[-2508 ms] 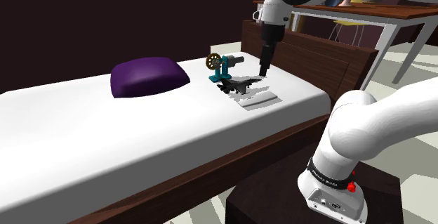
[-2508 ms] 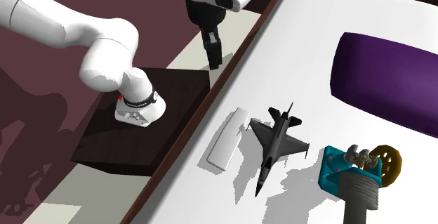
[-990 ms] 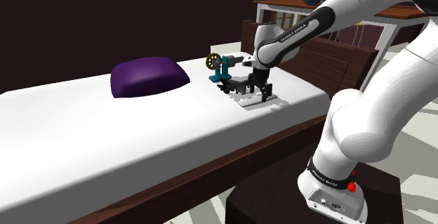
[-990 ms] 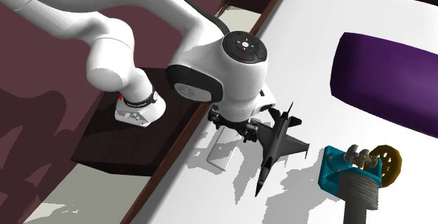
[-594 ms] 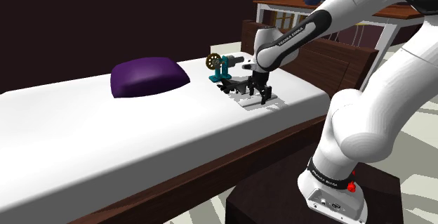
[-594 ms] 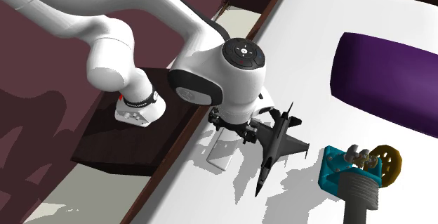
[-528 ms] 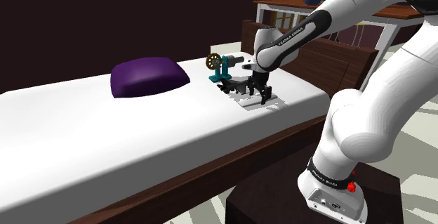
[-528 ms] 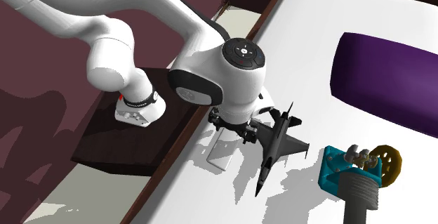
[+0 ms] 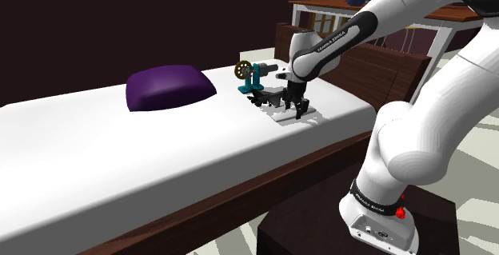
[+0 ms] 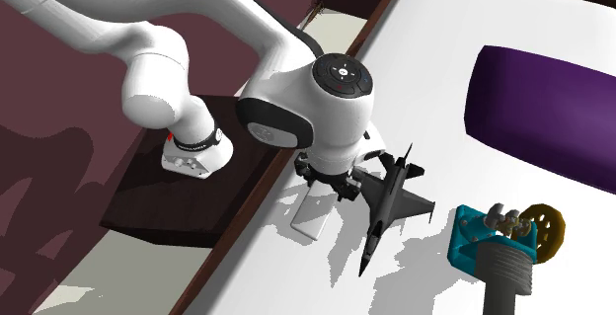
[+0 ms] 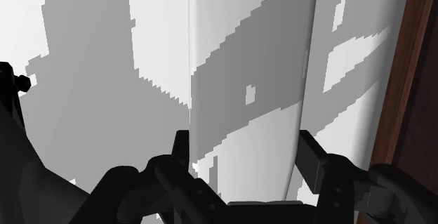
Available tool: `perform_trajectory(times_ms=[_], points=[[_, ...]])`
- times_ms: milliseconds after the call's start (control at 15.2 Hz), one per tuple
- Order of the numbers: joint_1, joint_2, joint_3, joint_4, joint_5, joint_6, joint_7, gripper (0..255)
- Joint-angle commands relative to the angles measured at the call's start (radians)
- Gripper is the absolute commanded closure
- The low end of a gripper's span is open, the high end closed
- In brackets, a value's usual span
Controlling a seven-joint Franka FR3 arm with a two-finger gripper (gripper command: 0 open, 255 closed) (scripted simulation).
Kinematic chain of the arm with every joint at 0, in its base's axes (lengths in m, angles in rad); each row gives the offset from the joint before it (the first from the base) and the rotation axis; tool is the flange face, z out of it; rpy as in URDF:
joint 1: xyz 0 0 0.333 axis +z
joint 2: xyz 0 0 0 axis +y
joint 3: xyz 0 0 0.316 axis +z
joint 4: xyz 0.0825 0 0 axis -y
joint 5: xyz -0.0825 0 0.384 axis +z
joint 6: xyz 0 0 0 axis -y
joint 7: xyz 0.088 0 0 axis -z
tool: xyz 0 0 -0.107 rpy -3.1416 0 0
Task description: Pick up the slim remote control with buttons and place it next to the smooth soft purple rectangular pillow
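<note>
Shoulder view: on a white bed [image 9: 120, 149], the black gripper [image 9: 293, 111] is down over a flat white remote control [image 9: 310, 118] lying just beside a dark toy jet [image 9: 268, 95]; a purple pillow [image 9: 169, 87] sits well apart from the jet. Second exterior view: the remote control [image 10: 312, 219] lies between the jet [image 10: 390, 199] and the bed's wooden edge, under the gripper [image 10: 331, 180]. Wrist view: the gripper [image 11: 246, 152] is spread wide, its fingers [image 11: 314, 158] flanking the remote control [image 11: 246, 68], which lies flat
</note>
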Motion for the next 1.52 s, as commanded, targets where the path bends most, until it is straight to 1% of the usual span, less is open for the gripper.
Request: perform_trajectory(times_ms=[0,198,726,1452], points=[[0.000,0.000,0.000,0.000,0.000,0.000,0.000,255],[0.000,0.000,0.000,0.000,0.000,0.000,0.000,255],[-0.021,-0.092,0.047,0.050,-0.014,-0.139,0.019,255],[-0.031,-0.179,0.104,0.141,-0.006,-0.315,0.028,255]])
